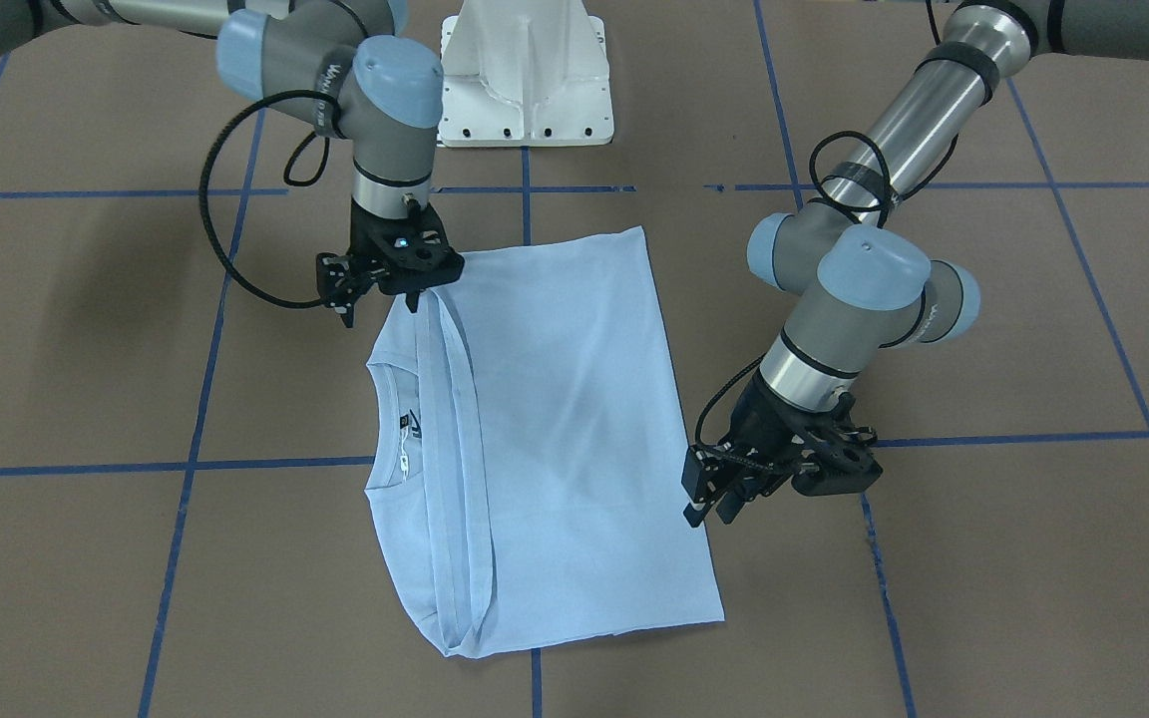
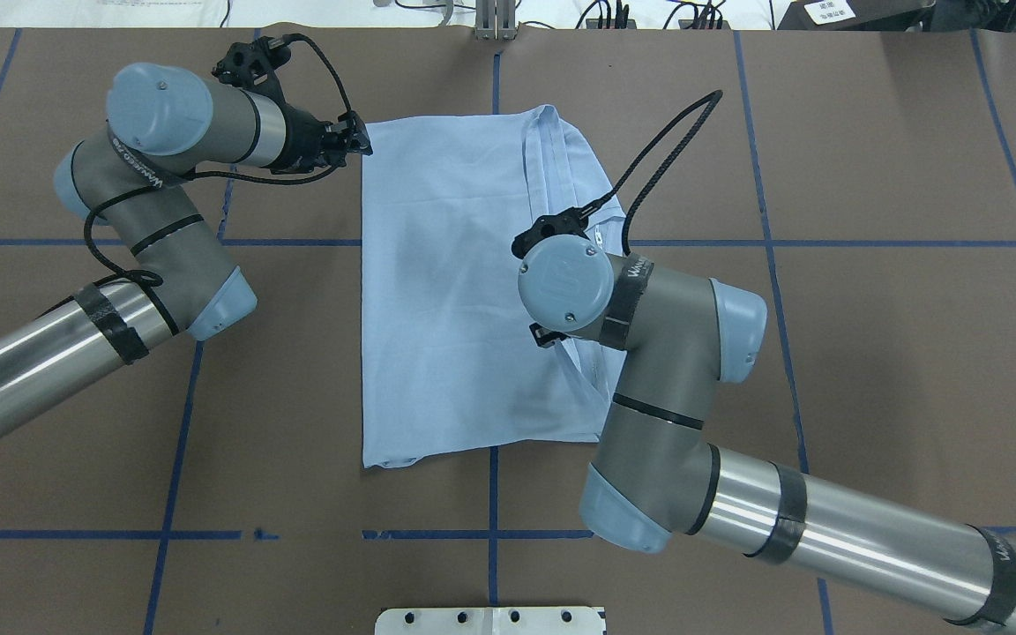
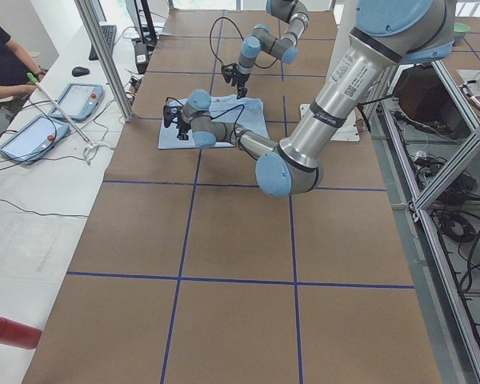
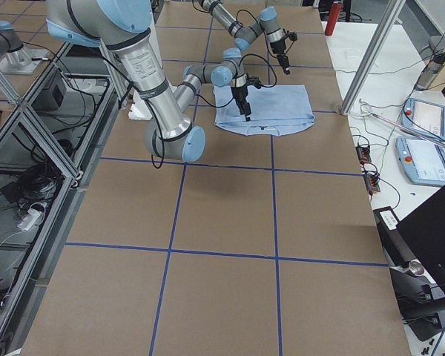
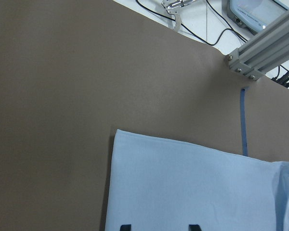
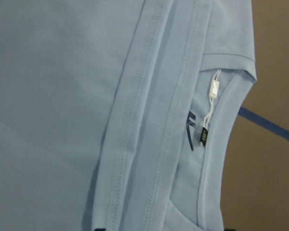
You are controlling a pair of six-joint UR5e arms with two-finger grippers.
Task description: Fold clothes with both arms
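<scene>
Light blue T-shirt (image 6: 62,96) fabric fills the right wrist view, the closest thing we get: stitched hem band (image 6: 149,120) running up the frame, ribbed collar (image 6: 209,163) with its dark label (image 6: 202,137) just beside it. Right pincer (image 1: 382,301) hangs low over that band with its tips wide apart, one over the band, the other past the collar over bare table (image 1: 983,558); nothing clamped. Left pincer (image 1: 712,507) is also apart and empty. It hovers at the shirt's opposite long edge, toward the corner far from the robot, and its wrist view shows that corner lying flat ahead of the two tips. Shirt lies flat mid-table as a neat rectangle, hem edge next to the collar. No sleeves show, so we take them as tucked in. We judge at least one fold done, arms between grasps, next fold not yet begun. Pincers sit near diagonal corners, so the next move likely calls for each to drop onto an edge and pinch all layers, not just the top one. Then both lift and carry together so the cloth doesn't skew. We can't tell whether the right tips touch the fabric.
</scene>
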